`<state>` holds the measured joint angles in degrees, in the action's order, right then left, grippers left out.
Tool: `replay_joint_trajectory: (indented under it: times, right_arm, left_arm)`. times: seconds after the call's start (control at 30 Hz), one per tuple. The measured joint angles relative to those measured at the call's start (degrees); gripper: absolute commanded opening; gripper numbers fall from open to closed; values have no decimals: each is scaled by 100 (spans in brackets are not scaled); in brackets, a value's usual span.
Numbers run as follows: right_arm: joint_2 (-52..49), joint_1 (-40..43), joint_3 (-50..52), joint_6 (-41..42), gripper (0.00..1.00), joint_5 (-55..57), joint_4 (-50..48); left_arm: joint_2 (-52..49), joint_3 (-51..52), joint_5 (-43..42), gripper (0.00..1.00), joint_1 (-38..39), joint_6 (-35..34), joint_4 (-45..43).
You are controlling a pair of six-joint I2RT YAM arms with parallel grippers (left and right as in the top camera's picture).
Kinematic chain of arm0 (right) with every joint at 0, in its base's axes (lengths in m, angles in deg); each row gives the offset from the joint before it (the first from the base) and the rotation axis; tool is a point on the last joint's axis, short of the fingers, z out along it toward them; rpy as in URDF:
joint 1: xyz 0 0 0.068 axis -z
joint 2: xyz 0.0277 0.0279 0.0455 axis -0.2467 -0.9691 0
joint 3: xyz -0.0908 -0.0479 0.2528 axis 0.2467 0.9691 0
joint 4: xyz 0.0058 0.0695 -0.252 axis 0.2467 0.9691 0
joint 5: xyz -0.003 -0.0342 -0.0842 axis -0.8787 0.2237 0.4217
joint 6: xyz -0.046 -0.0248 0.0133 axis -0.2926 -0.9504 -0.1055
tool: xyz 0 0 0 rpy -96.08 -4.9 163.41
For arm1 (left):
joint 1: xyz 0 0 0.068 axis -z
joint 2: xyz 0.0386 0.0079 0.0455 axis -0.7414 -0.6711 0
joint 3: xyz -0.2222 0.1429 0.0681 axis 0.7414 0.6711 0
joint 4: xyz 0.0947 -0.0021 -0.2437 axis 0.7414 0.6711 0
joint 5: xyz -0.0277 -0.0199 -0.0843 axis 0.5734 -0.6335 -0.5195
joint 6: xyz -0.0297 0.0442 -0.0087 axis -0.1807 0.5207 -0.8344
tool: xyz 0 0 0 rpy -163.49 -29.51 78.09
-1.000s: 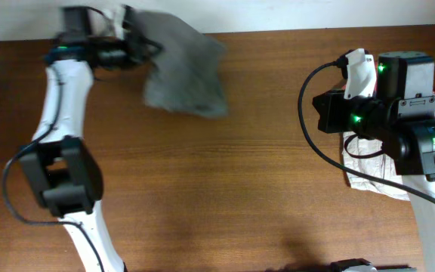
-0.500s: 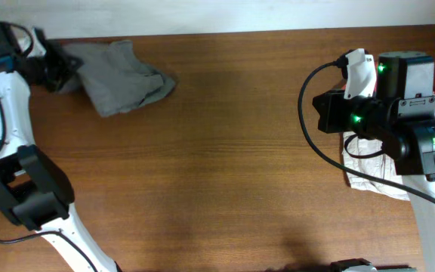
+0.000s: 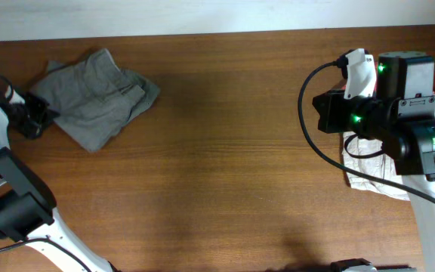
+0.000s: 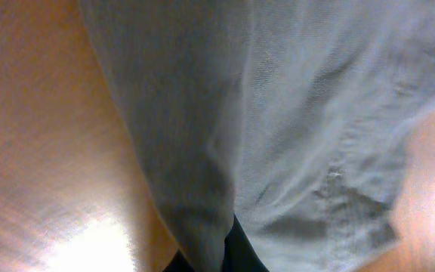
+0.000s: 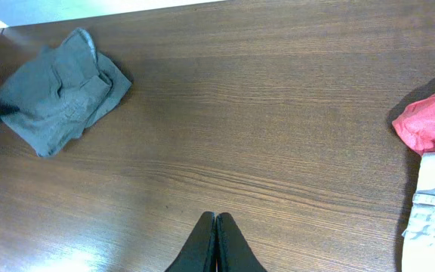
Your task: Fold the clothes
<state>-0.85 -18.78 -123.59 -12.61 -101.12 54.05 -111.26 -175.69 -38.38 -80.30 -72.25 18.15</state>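
Note:
The olive-grey shorts (image 3: pixel 95 95) lie bunched and wrinkled on the wooden table at the far left. They also show in the right wrist view (image 5: pixel 60 89) and fill the left wrist view (image 4: pixel 293 113). My left gripper (image 3: pixel 36 117) is at the shorts' left edge and is shut on a fold of the fabric (image 4: pixel 206 242). My right gripper (image 5: pixel 215 245) is shut and empty, held above the bare table at the right.
Paler beige shorts (image 3: pixel 365 162) lie under the right arm at the right edge, also in the right wrist view (image 5: pixel 433 219). A red T-shirt (image 5: pixel 433 121) lies beside them. The table's far edge meets a white wall (image 3: pixel 217 15).
My left arm has swung the shorts from the back of the table leftward and down; they now lie spread at the far left. The right arm has not moved.

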Motion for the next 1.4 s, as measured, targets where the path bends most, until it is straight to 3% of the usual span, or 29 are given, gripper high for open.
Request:
replay_joint_trajectory:
  times: [0.33, 0.77, 0.9, 1.1, 1.3, 1.4]
  right_arm:
    - [0, 0, 0, 2, 4, 0, -2]
    - [0, 0, 0, 15, 4, 2, -2]
    - [0, 0, 0, 17, 5, 0, -2]
    - [0, 0, 0, 20, 5, 0, -20]
    - [0, 0, 0, 20, 5, 2, -114]
    - [0, 0, 0, 17, 5, 2, -133]
  left_arm:
    - [0, 1189, 153, 1, -546, -595, -262]
    - [232, 1399, 175, 0, -1185, -1071, -105]
    - [426, 1403, -31, 15, -1244, -1032, -48]
    - [1241, 1440, -424, 42, -1209, -269, 577]
    - [2245, 1440, -96, 45, -1117, 238, 1139]
    - [2492, 1443, 15, 45, -1104, 557, 796]
